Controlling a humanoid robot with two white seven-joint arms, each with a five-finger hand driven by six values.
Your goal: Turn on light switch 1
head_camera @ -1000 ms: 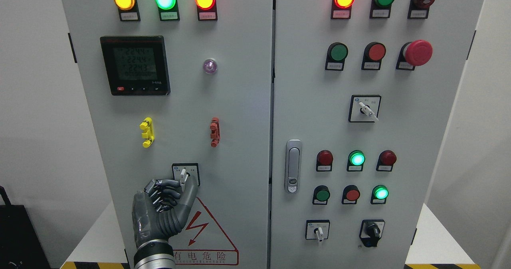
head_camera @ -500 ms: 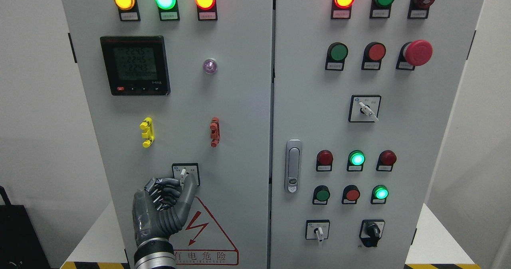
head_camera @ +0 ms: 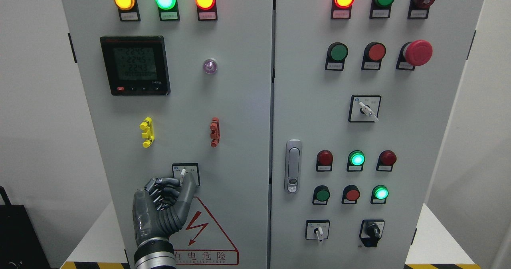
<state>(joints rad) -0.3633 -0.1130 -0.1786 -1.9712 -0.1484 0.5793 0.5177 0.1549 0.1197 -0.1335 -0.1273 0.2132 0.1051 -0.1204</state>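
as three lamps glow amber, green and red along the top of the left cabinet door [head_camera: 235, 113], the robot's left hand [head_camera: 163, 205] reaches up from the bottom edge and pinches the small white lever of the rotary switch [head_camera: 185, 174] between thumb and curled fingers [head_camera: 165, 187]. the switch sits low on that door, below the yellow clip [head_camera: 147, 132] and the red clip [head_camera: 214, 131], and just above the red triangle warning sign [head_camera: 203, 231]. its lever points up, leaning slightly to the left. the thumb rests against the lever's right side, the bent fingers against its left. the dark meter display [head_camera: 135, 65] sits well above the switch, with a small purple lamp [head_camera: 210, 66] to the display's right. the silver door handle [head_camera: 293, 166] lies to the switch's right, on the neighbouring door.
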